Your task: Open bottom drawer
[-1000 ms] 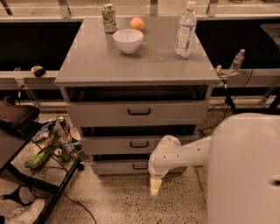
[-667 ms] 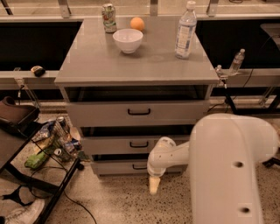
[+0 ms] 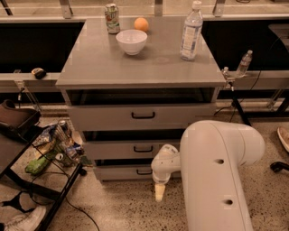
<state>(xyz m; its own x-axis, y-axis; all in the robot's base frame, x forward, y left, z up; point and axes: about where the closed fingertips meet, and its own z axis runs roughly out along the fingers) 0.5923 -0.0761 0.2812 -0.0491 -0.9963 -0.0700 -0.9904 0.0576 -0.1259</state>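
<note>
The grey cabinet (image 3: 140, 67) has three drawer fronts. The bottom drawer (image 3: 119, 173) is the lowest and narrowest front, with a small black bar handle (image 3: 143, 172); it looks closed or nearly closed. My gripper (image 3: 159, 191) hangs from the white arm just right of and below that handle, pointing down at the floor, a short way in front of the drawer front. It holds nothing that I can see.
The middle drawer (image 3: 122, 149) and top drawer (image 3: 135, 116) sit above. A white bowl (image 3: 131, 41), can (image 3: 112, 12), orange (image 3: 141, 24) and water bottle (image 3: 191, 31) stand on top. A black cart (image 3: 40, 180) with clutter stands at left. My white arm (image 3: 221, 176) fills the lower right.
The white arm body has swung left and now fills less of the lower right. The gripper has moved down in front of the bottom drawer.
</note>
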